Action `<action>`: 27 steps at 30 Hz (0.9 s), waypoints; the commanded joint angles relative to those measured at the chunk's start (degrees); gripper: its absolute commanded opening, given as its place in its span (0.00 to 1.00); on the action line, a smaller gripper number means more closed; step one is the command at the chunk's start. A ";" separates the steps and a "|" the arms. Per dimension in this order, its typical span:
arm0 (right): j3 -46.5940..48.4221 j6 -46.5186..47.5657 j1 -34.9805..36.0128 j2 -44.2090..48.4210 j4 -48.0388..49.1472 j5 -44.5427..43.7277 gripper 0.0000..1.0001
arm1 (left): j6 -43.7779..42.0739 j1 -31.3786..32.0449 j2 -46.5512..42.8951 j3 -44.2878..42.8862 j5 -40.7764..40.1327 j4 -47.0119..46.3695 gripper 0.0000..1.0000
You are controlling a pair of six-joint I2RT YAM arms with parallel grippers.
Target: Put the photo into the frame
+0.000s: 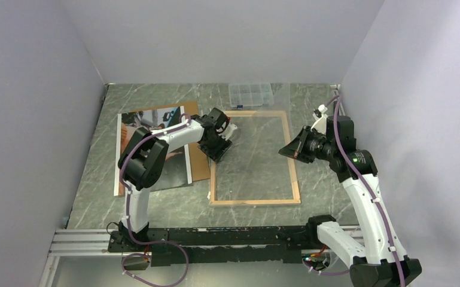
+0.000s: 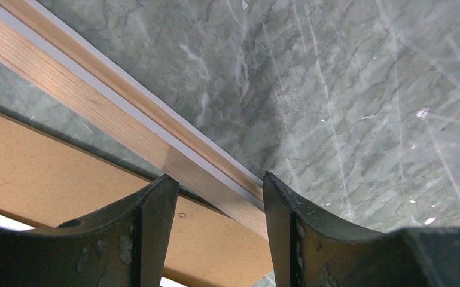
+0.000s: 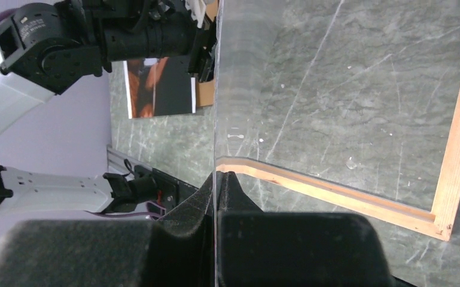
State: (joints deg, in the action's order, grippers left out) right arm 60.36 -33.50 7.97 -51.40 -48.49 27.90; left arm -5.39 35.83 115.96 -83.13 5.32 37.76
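Note:
The frame [image 1: 254, 202] lies wood-back up in the middle of the table. Its clear pane [image 1: 269, 113] is lifted off it and stands tilted above it. My right gripper [image 1: 288, 149] is shut on the pane's right edge, which shows as a thin vertical line [image 3: 216, 119] running out of the closed fingertips [image 3: 217, 176]. My left gripper [image 1: 218, 150] straddles the frame's left rail [image 2: 96, 104] with one finger [image 2: 161, 203] outside and the other inside, both against the wood. The photo [image 1: 176, 173] lies flat to the left, partly under my left arm.
A plain brown backing board [image 1: 198, 164] lies between the photo and the frame, partly under the photo, and shows under my left fingers [image 2: 48, 173]. A small clear compartment box [image 1: 250, 94] stands at the back behind the frame. Walls close in left, right and back.

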 commanded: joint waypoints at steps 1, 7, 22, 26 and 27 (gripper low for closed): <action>1.04 -2.69 -0.14 0.71 6.38 2.11 0.00 | -2.06 -0.46 -0.15 0.71 -3.76 2.72 0.61; 2.47 -4.27 -0.11 -0.63 8.66 3.74 0.00 | -3.13 -0.50 -1.15 2.74 -5.13 2.17 0.61; 4.50 -5.21 0.23 -4.53 13.39 7.72 0.00 | -0.35 -7.35 -15.56 -2.38 5.90 3.84 0.94; 4.99 -6.23 2.59 -6.33 15.15 7.33 0.00 | -0.11 -13.24 -17.43 -7.73 10.24 7.55 0.95; 5.48 -6.43 3.65 -6.92 15.58 6.89 0.00 | 0.05 -14.65 -17.65 -8.57 11.05 8.43 0.95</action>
State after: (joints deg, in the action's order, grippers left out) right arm 62.06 -38.39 9.02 -57.08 -39.16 33.56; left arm -6.33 26.17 102.45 -85.86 9.89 42.92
